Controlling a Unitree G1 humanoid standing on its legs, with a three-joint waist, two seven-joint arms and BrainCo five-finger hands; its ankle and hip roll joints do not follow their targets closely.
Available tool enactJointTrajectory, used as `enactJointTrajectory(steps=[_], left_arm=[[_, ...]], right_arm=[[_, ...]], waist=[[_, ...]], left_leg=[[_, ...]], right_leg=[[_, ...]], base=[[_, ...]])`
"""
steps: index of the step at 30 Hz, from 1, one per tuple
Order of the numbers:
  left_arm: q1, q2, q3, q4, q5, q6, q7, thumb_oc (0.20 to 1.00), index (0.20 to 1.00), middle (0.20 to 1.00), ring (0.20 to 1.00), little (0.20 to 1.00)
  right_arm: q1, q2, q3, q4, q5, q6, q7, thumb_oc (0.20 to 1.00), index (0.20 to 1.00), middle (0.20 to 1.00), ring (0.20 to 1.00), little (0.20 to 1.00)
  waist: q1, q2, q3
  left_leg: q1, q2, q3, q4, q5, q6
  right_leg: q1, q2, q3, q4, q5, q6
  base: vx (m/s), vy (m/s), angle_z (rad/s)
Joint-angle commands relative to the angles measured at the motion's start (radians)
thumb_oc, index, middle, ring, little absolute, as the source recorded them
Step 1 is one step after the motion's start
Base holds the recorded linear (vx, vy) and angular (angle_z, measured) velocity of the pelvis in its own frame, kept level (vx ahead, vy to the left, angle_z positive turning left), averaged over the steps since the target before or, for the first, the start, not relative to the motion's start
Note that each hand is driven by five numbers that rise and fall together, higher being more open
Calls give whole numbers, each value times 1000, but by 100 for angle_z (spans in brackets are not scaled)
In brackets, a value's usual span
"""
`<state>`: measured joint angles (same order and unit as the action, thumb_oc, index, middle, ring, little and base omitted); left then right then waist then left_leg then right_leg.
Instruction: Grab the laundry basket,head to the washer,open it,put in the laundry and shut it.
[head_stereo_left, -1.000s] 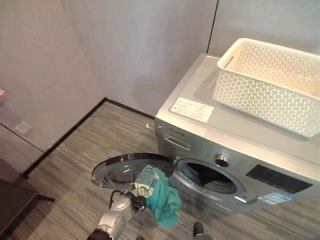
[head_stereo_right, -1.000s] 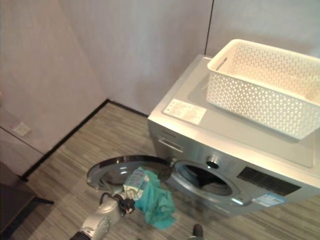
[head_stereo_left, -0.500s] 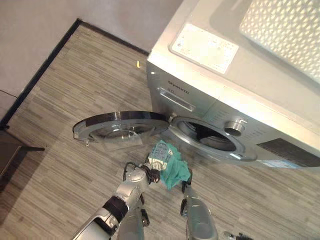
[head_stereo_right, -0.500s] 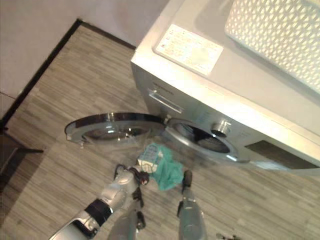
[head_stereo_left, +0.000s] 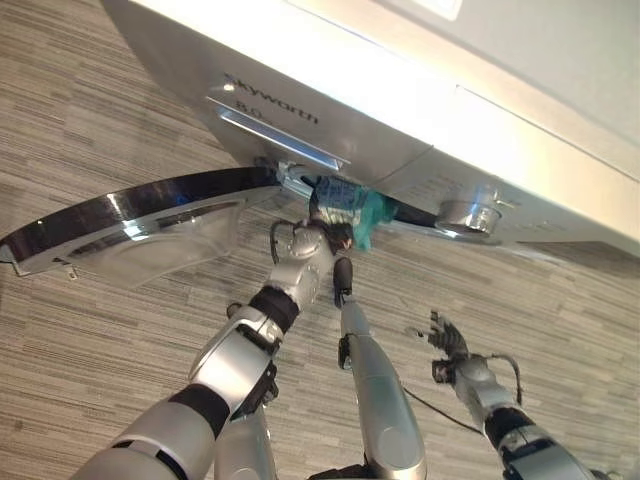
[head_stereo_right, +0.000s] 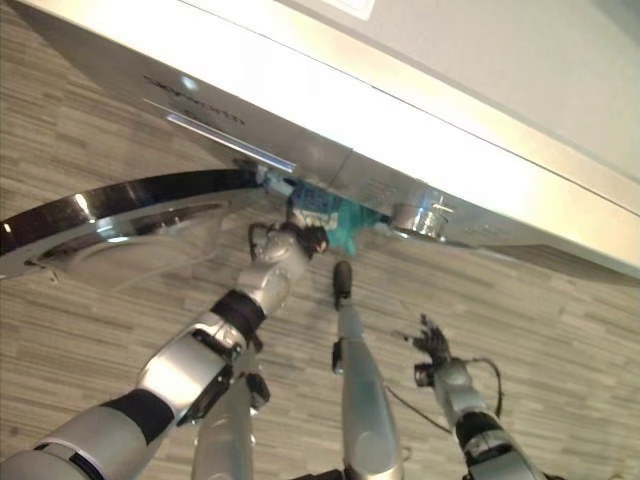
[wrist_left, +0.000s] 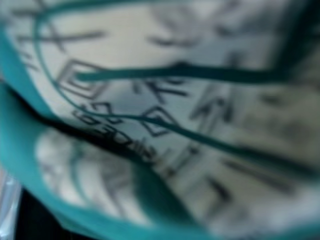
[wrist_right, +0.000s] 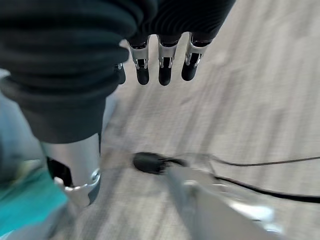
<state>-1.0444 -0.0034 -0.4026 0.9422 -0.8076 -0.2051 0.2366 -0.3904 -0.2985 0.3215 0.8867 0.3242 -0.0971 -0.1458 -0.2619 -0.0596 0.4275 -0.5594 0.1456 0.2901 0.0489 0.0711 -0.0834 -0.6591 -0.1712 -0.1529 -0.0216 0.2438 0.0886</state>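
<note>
Nearest, the right robot hand (head_stereo_left: 447, 340) hangs over the wood floor (head_stereo_left: 90, 330) with relaxed, spread fingers (wrist_right: 162, 70), holding nothing. Farther on, the left robot hand (head_stereo_left: 318, 240) is closed on the teal laundry (head_stereo_left: 350, 210) at the washer (head_stereo_left: 400, 110) opening, beside the open door (head_stereo_left: 130, 215).

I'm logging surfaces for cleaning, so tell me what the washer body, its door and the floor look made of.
Washer body: silver-grey painted or brushed metal, judging by its soft sheen; possibly plastic panels.
Washer door: glossy dark ring with a bright rim around a clear window, apparently glass or plastic.
Floor: grey wood-grain planks, likely laminate or vinyl.
The left hand holds a teal printed garment, evidently soft fabric.
</note>
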Motion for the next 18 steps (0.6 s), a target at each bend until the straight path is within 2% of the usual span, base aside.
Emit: enactJointTrajectory(steps=[1,2,4,7,13,15,18], left_arm=[[-1,-39,24,-4,-25,-80,25,200,200,200,200,200],[6,-74,13,-18,-24,-92,39,200,200,200,200,200],[4,-85,13,-19,-22,-94,50,200,200,200,200,200],[-20,-107,47,0,-45,-108,76,200,200,200,200,200],[-12,-119,49,-37,-60,-130,93,200,200,200,200,200],[21,-165,20,-145,-77,-169,107,200,200,200,200,200],[34,-193,-16,-196,-76,-181,113,200,200,200,200,200]], right_arm=[[85,5,11,-1,-31,-4,-35,1000,1000,1000,1000,1000],[88,11,-1,0,-17,-10,-53,1000,1000,1000,1000,1000],[94,10,-1,-13,-16,-13,-60,1000,1000,1000,1000,1000],[102,9,-1,-74,5,-26,-70,1000,1000,1000,1000,1000],[116,4,0,-113,13,-32,-73,1000,1000,1000,1000,1000],[136,-4,-11,-161,10,-33,-92,1000,1000,1000,1000,1000],[145,-14,-23,-175,4,-32,-115,1000,1000,1000,1000,1000]], waist=[[-13,-2,-106],[-18,-1,-116],[-21,1,-124],[-42,-16,-131],[-50,-24,-125],[-59,-29,-106],[-68,-25,-96]], left_leg=[[-124,95,-62,262,-161,-32],[-162,107,-71,311,-182,-27],[-187,115,-75,342,-196,-25],[-224,134,-58,399,-233,-18],[-240,139,-49,419,-249,-10],[-260,145,-31,434,-265,-2],[-267,150,-20,430,-268,-3]], right_leg=[[-175,-52,49,192,-149,77],[-211,-52,54,227,-161,73],[-237,-49,58,247,-167,71],[-301,-25,80,282,-175,71],[-330,-12,95,289,-172,71],[-366,0,109,289,-167,80],[-394,9,121,284,-166,83]], base=[[1,-35,-12],[-4,-43,-9],[-5,-23,-5],[-4,12,-8],[-1,6,-26],[26,-49,-6],[30,-41,-8]])
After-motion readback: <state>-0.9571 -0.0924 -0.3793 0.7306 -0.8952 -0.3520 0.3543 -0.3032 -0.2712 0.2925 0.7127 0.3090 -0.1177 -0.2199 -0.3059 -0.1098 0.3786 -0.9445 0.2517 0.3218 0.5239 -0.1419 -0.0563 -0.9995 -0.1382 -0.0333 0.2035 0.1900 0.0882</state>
